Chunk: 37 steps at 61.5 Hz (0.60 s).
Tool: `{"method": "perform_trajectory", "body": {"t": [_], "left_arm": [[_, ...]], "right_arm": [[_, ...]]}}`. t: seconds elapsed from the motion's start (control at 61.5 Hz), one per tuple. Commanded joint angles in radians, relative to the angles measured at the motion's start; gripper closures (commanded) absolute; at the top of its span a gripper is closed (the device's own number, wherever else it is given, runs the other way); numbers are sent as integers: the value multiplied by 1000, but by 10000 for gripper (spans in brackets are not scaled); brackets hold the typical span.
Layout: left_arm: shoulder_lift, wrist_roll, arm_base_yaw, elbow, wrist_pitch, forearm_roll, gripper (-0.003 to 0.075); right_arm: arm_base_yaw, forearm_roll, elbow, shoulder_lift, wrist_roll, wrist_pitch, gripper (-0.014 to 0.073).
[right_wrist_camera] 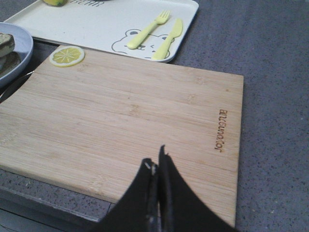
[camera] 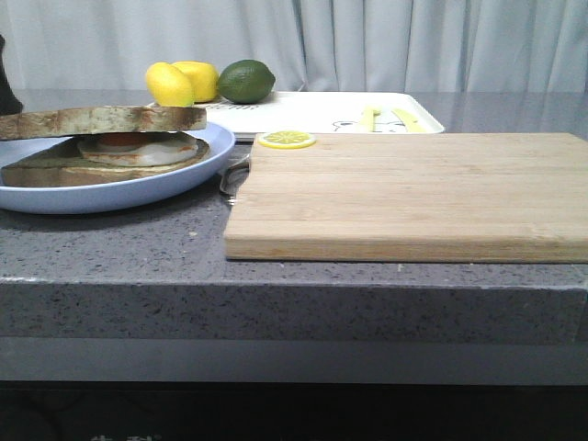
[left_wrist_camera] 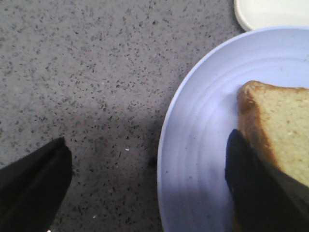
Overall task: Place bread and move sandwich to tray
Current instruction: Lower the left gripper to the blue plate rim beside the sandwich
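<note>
The pale blue plate (camera: 119, 191) stands at the front left of the counter with the sandwich (camera: 138, 149) on it: brown bread under a white fried egg with orange yolk. The bread (camera: 101, 119), a brown-crusted slice, lies flat over the egg. In the left wrist view my left gripper (left_wrist_camera: 145, 181) is open; one finger is over the counter and the other finger (left_wrist_camera: 256, 188) is over the plate (left_wrist_camera: 193, 145) at the edge of the bread (left_wrist_camera: 285, 130). My right gripper (right_wrist_camera: 157, 157) is shut and empty above the cutting board's near edge. The white tray (camera: 322, 112) lies behind the board.
A wooden cutting board (camera: 413, 193) fills the middle and right, with a lemon slice (camera: 286, 140) at its far left corner. Two lemons (camera: 182, 83) and an avocado (camera: 246, 81) sit at the tray's left end. A yellow fork (right_wrist_camera: 147, 31) and knife (right_wrist_camera: 166, 38) lie on the tray (right_wrist_camera: 87, 24).
</note>
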Motion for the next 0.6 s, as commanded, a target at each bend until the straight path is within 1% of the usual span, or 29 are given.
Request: {"method": "perform_trajectory", "body": {"t": [0.0, 0.195, 0.244, 0.293, 0.407, 0.423, 0.521, 0.537, 0.586], "left_arm": [[2, -9, 2, -43, -41, -10, 101], [43, -9, 2, -44, -33, -10, 104], [50, -9, 2, -44, -24, -10, 116], [55, -9, 2, -44, -18, -10, 154], [59, -9, 2, -44, -4, -11, 307], [59, -9, 2, -44, 0, -11, 347], [59, -9, 2, -44, 15, -12, 530], [59, -9, 2, -44, 18, -12, 577], [59, -9, 2, -44, 20, -12, 670]], "right_arm": [[-4, 3, -22, 0, 1, -84, 654], [-4, 3, -22, 0, 1, -84, 654], [-4, 3, -22, 0, 1, -84, 654], [-4, 3, -22, 0, 1, -84, 654], [-4, 3, -22, 0, 1, -84, 654], [-4, 3, -22, 0, 1, -84, 654], [-4, 3, -22, 0, 1, -84, 654], [-4, 3, -22, 0, 1, -84, 654], [-4, 3, -22, 0, 1, -84, 654]]}}
